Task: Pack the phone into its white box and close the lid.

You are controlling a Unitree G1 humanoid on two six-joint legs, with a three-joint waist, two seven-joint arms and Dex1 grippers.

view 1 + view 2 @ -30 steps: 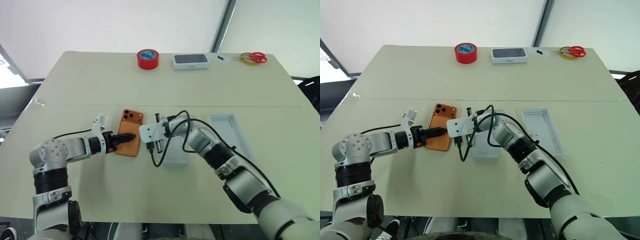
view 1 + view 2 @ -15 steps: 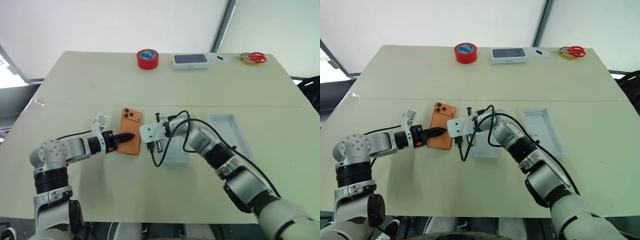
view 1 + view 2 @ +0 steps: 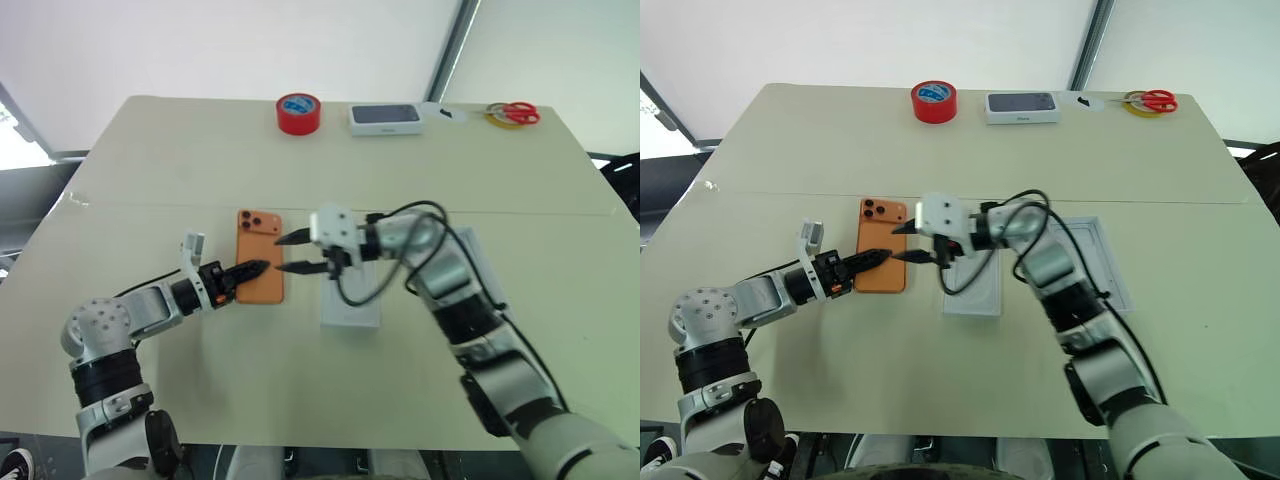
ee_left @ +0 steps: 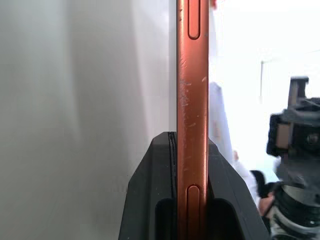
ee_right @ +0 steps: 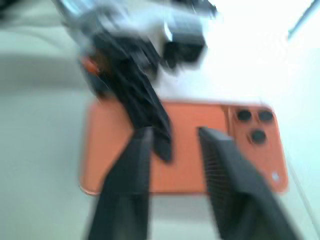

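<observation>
The orange phone (image 3: pixel 259 250) lies back up near the table's middle, its dark lenses at the far end. My left gripper (image 3: pixel 255 268) is shut on the phone's left edge; the left wrist view shows that thin orange edge (image 4: pixel 192 90) clamped between the black fingers (image 4: pixel 150 200). My right gripper (image 3: pixel 281 254) hovers open just right of the phone, pointing left at it. The white box (image 3: pixel 350 308) lies right of the phone, under my right forearm. Farther right lies a white open piece (image 3: pixel 1112 285), hollow side up, which looks like the lid.
Along the far edge stand a red tape roll (image 3: pixel 298 112), a white box with a dark phone picture on top (image 3: pixel 385 118), and red-handled scissors (image 3: pixel 514 113) on a yellow roll. A black cable loops from my right wrist over the white box.
My right gripper has risen from the table beside the white box, swung to point left at the phone, and opened. The left gripper has closed on the phone.
</observation>
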